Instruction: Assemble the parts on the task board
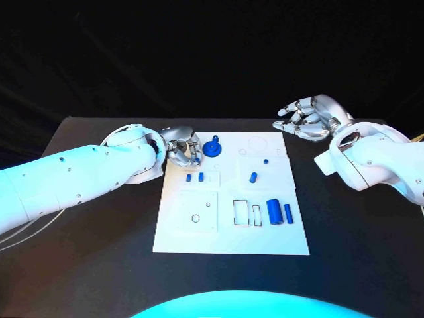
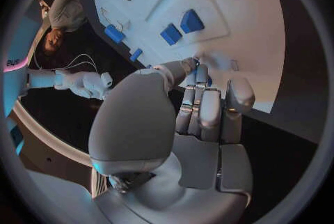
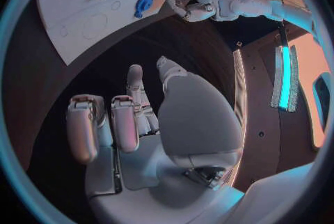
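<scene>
Fingers of my left hand (image 1: 183,151) curl together at the task board's (image 1: 231,238) far left edge, touching a round blue part (image 1: 212,146); I cannot tell whether they actually grip it. My right hand (image 1: 311,118) hovers off the board's far right corner, fingers loosely apart, holding nothing. Other blue parts (image 1: 280,212) lie across the board's middle.

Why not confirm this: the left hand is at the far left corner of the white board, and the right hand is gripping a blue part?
Not quite. The right hand holds nothing; its fingers are apart, off the white board, as the head view shows. The left hand is at the far left corner.
</scene>
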